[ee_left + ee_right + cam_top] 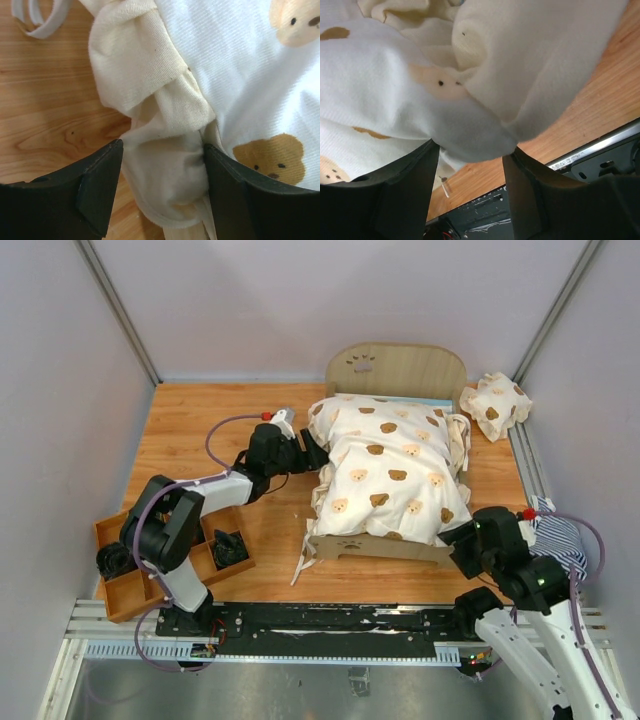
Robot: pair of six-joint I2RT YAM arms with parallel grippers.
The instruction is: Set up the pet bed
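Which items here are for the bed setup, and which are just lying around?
Job: pet bed; bear-print cover draped over it; pillow beside the headboard.
Lying about: wooden tray at left; striped cloth at right, role unclear.

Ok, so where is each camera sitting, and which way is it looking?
Top camera: high behind the arms, looking down at the table and pet bed; both arms show, left hand and right hand at the bear cover.
Left wrist camera: on the left arm, looking along its fingers at the cover's ruffled edge.
Right wrist camera: on the right arm, looking past its fingers at the cover's corner and the table's near edge.
Shared: all three see the bear cover.
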